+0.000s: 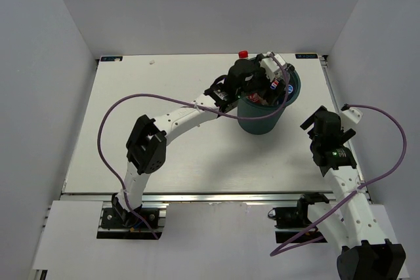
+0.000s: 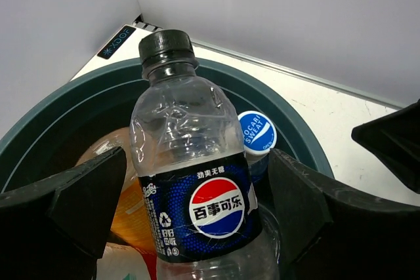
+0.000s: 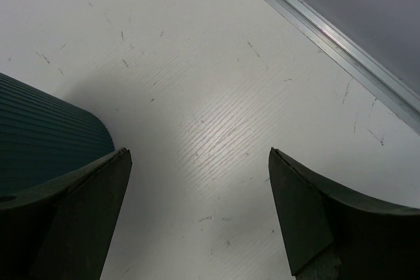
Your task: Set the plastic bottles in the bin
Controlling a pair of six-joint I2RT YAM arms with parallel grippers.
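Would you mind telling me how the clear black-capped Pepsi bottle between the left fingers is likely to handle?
The clear black-capped Pepsi bottle looks empty, so probably light. Its dented upper wall suggests thin plastic that gives under squeeze. The glossy label may slip in the left gripper, and its round body would likely roll among bottles in the dark teal bin.

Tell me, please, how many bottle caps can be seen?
3. A black cap tops the Pepsi bottle between the left gripper's fingers over the bin; a blue cap lies inside it; a red cap sticks up above the bin's rim. Others may be hidden.
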